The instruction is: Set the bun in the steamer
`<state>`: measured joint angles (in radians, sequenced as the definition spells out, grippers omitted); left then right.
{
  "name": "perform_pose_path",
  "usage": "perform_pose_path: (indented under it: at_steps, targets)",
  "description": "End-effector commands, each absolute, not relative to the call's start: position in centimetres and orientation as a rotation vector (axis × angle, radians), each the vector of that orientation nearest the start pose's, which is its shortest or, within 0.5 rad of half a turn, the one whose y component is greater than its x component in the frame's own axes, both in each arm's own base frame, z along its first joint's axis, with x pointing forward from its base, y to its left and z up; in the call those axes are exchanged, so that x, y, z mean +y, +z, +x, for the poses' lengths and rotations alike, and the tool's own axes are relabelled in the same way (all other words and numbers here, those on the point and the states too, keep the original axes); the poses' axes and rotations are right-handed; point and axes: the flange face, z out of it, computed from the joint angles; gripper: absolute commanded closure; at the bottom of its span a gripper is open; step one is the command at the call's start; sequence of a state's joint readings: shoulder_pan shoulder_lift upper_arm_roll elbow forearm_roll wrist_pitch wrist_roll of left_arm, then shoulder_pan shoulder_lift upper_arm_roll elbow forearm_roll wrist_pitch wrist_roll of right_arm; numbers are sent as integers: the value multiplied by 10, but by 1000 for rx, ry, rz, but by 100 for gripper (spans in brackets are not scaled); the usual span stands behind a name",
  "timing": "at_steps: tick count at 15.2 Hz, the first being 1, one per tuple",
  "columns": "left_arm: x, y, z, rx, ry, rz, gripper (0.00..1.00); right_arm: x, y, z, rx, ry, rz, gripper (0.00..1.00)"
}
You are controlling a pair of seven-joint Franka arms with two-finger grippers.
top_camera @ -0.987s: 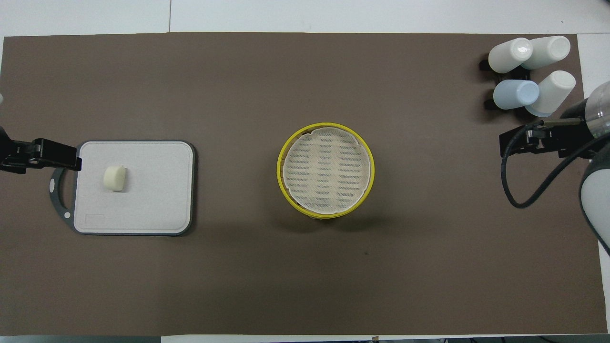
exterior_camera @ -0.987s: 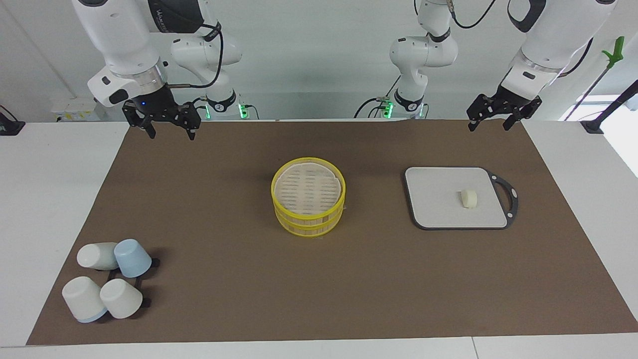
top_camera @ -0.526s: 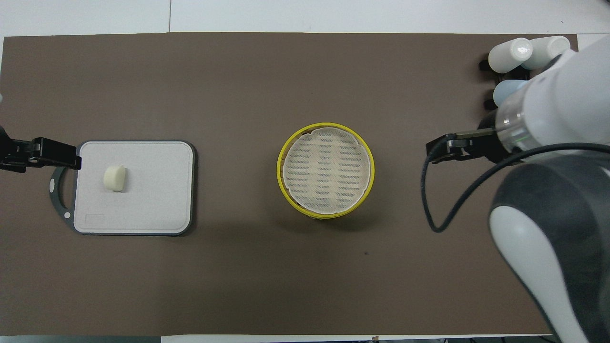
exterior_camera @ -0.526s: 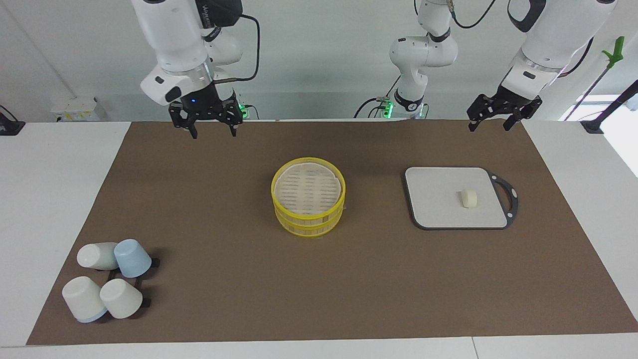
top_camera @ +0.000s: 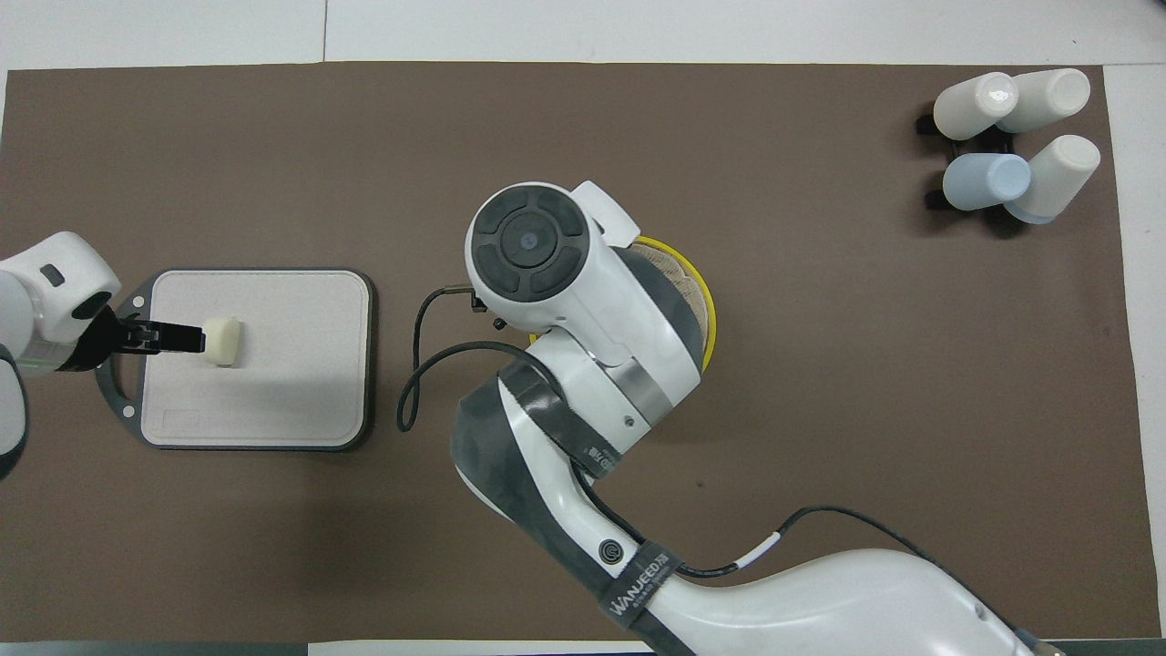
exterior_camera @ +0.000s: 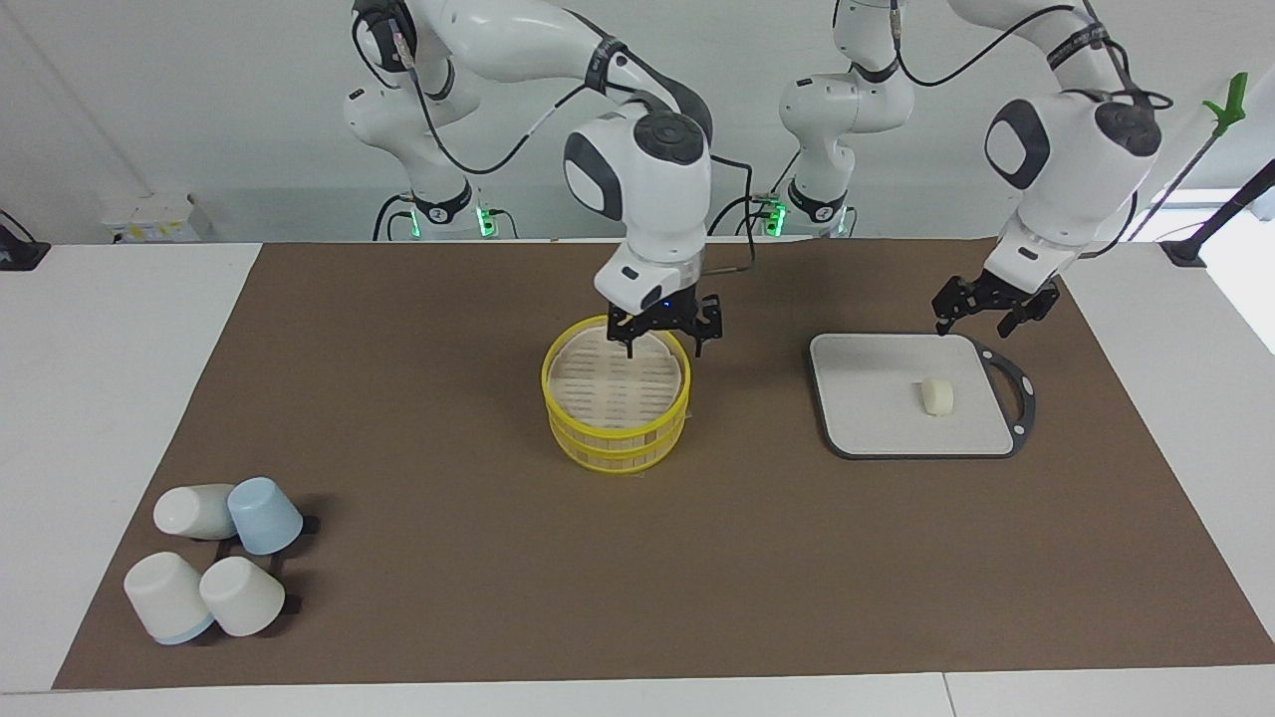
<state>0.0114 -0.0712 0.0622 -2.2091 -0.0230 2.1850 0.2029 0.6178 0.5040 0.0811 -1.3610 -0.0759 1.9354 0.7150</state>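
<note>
Sitting lidded: steamer [exterior_camera: 617, 406] | bun [exterior_camera: 936, 395] on board [exterior_camera: 877, 418], outside

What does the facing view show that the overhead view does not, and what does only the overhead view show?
Only the facing view shows the right gripper with jaws open at the rim of the steamer, whose lid is on. In the overhead view the right arm covers most of the steamer. Both show the bun on the grey board, the left gripper and the cups.

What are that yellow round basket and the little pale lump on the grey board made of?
The steamer looks like bamboo: yellow slatted sides with glossy yellow rims, possibly painted or plastic. The bun looks like soft matte dough, cream-white and rounded, though it could be a foam or plastic replica.
</note>
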Motion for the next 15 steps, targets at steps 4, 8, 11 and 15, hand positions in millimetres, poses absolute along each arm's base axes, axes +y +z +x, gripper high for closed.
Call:
perform_pose_path:
  at_steps: [4, 8, 11, 15]
  targets:
    - [38, 325, 525, 280, -145, -3121, 0, 441, 405, 542, -21, -128, -3139, 0]
    - [33, 300, 525, 306, -126, -3118, 4, 442, 391, 526, -64, -123, -3141, 9]
    - [37, 302, 525, 306, -118, -3118, 44, 442, 385, 519, -77, -123, -3141, 65]
    - [39, 323, 539, 302, -41, -3131, 82, 441, 387, 521, -75, -114, -3136, 100]
